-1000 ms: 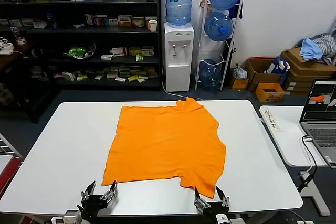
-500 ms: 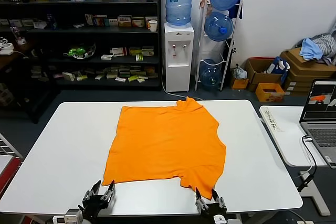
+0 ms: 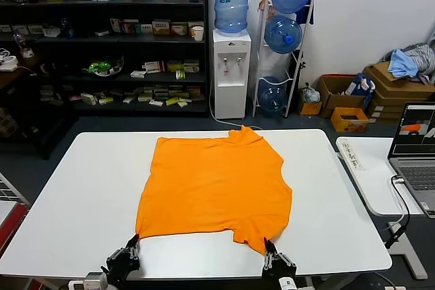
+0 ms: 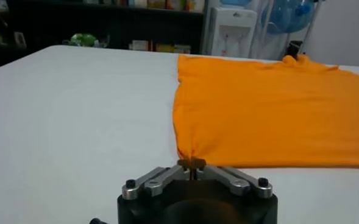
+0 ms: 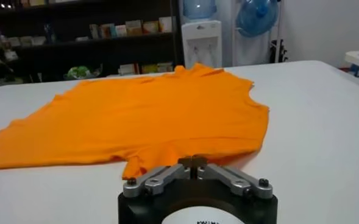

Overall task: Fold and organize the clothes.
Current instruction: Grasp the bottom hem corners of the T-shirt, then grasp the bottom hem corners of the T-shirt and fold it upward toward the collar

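The left gripper (image 3: pixel 131 242) is pinching the near left corner of the T-shirt (image 3: pixel 214 185). The right gripper (image 3: pixel 270 248) is closing on the near right sleeve edge, apparently catching fabric. The T-shirt is lying flat mid-table (image 3: pixel 81 181), held ready for a fold away from the robot.

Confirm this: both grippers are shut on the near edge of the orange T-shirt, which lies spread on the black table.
Wrong on one point: the table is white, not black, as the head view shows. The rest stands: the left gripper and right gripper are shut on the near edge of the orange T-shirt, which lies spread out.
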